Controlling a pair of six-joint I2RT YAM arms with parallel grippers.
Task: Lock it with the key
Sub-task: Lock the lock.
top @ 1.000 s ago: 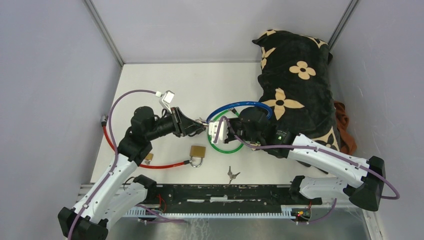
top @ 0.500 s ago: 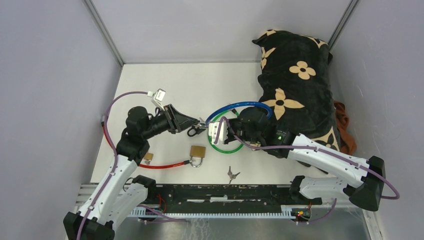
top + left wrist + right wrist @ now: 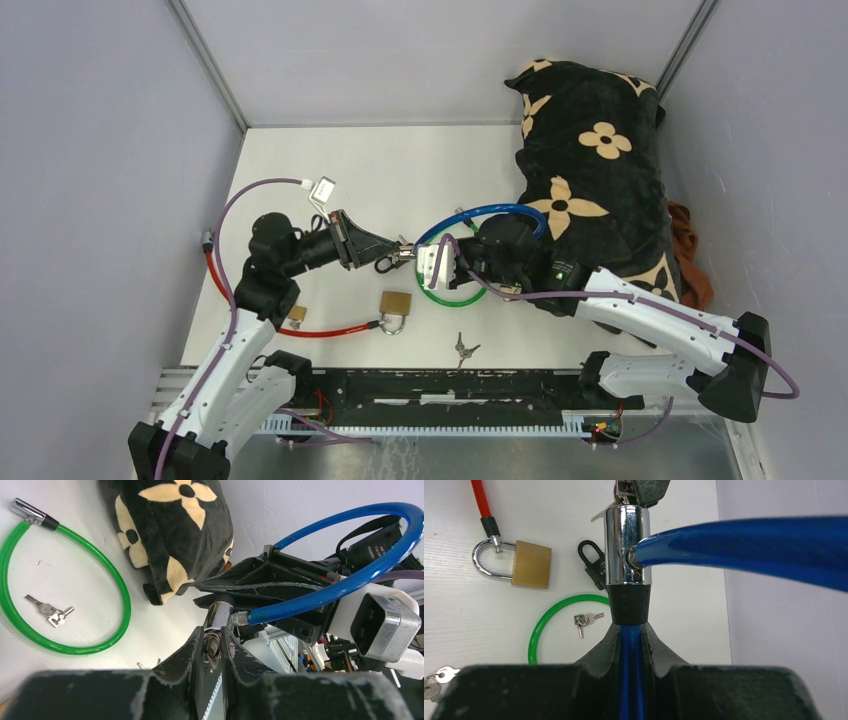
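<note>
Key (image 3: 213, 649) in left hand (image 3: 211, 634) — at lock (image 3: 628, 545)

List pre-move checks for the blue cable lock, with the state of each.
1. Right tool shut on blue cable just below the lock cylinder: ok.
2. Cable's free end sits in the cylinder's side hole: ok. Latched: cannot tell.
3. Key sits inside left tool: ok. Firm pinch: cannot tell.
4. Key fully in the keyhole: cannot tell, the tool hides it.
5. Left tool lined up with the cylinder's end: ok.
6. Brass padlock and spare keys lie apart from both tools: ok.
</note>
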